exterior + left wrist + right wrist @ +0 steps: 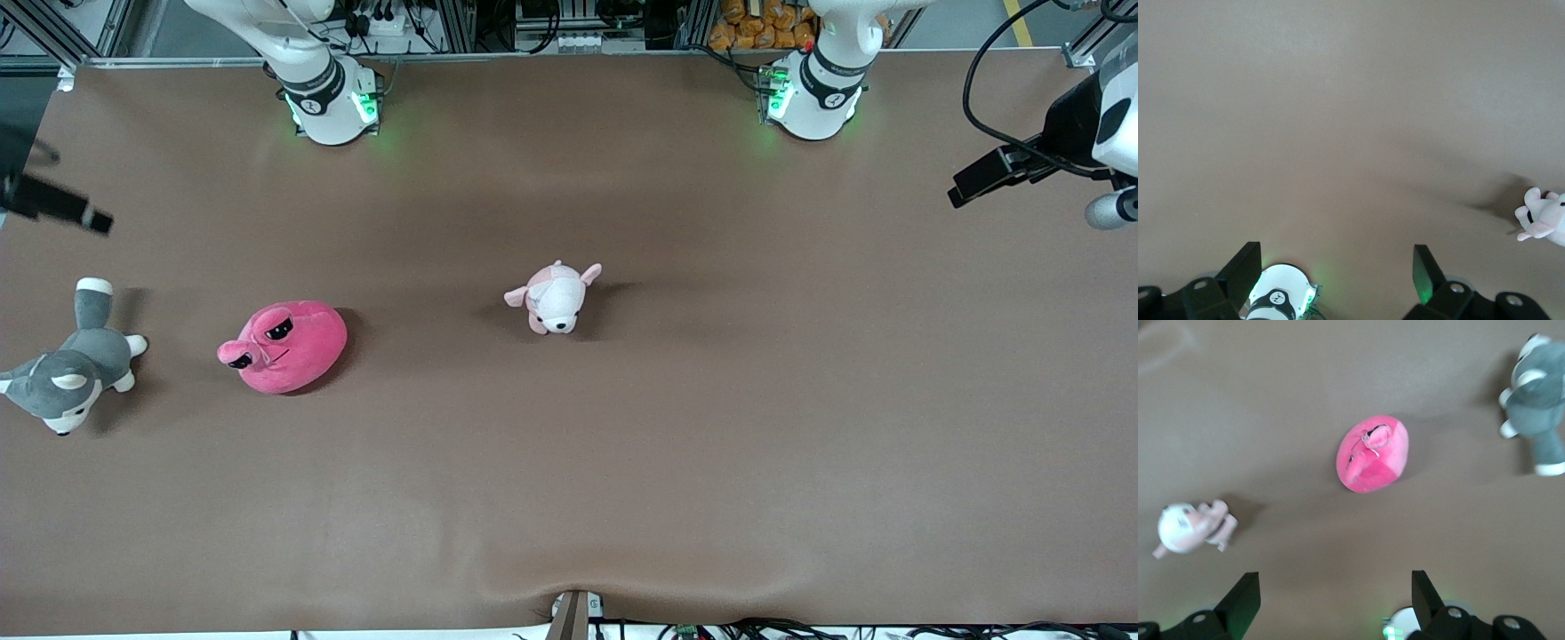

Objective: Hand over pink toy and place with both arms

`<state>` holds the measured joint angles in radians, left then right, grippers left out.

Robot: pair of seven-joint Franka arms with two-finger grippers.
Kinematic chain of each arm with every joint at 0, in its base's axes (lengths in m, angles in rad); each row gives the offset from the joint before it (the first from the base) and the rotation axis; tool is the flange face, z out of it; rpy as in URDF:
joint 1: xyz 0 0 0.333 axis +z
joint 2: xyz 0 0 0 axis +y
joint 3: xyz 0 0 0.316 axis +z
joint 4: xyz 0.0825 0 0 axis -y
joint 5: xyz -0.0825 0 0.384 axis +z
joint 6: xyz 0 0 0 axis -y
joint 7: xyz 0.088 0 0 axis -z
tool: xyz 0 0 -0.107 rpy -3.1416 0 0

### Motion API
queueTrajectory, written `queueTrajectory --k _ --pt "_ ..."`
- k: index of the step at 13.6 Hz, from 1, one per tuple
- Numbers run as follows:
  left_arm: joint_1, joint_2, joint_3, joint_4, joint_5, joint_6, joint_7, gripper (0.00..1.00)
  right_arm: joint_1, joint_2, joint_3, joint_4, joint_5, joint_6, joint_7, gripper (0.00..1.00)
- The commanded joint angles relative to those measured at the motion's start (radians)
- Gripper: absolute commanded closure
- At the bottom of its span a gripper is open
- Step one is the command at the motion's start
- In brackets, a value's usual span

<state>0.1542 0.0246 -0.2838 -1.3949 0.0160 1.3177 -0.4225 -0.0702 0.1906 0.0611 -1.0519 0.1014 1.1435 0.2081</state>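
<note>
Front view: the round hot-pink plush toy with sunglasses (284, 347) is seen lying on the brown bench (676, 462) toward the right arm's end, between the grey-and-white plush husky (76, 373) by that end edge and the small pale pink-and-white plush puppy (556, 298) mid-bench. Both arms are high at the bench's ends, presumably to keep the toys unobstructed.

Left wrist view: left jaws (1338, 267) are held wide apart, nothing between them; only the puppy is visible at the frame edge.

Right wrist view: right jaws (1336, 590) are spread wide, holding nothing, high off to the side of the pink toy, which suits a pick from this side.
</note>
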Motion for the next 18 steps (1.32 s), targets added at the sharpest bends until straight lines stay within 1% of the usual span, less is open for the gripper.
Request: queueTrajectory --k 1,3,4,6,10,16,18 --pt "0.025 -0.041 -0.008 -0.029 0.001 -0.009 0.065 0.0 0.02 -0.137 0.0 -0.191 -0.043 0.054 -0.07 0.0" --pt "0.034 -0.049 -0.008 -0.03 0.001 -0.012 0.131 0.0 0.033 -0.213 0.005 -0.351 -0.049 0.126 -0.072 0.0" --pt "0.048 -0.051 -0.008 -0.032 0.001 -0.012 0.146 0.0 0.039 -0.223 0.003 -0.367 -0.052 0.134 -0.075 0.0" --pt "0.054 -0.054 -0.009 -0.038 0.004 -0.012 0.159 0.0 0.035 -0.223 -0.001 -0.376 -0.063 0.163 -0.178 0.0" --pt "0.053 -0.046 -0.009 -0.042 0.01 0.001 0.159 0.0 0.032 -0.26 -0.004 -0.427 -0.077 0.173 -0.184 0.0" --pt "0.048 -0.008 -0.012 -0.039 0.015 0.075 0.157 0.0 0.02 -0.25 -0.007 -0.405 -0.078 0.171 -0.187 0.0" --pt "0.051 -0.003 -0.011 -0.035 0.016 0.077 0.157 0.0 0.02 -0.25 -0.006 -0.405 -0.08 0.171 -0.185 0.0"
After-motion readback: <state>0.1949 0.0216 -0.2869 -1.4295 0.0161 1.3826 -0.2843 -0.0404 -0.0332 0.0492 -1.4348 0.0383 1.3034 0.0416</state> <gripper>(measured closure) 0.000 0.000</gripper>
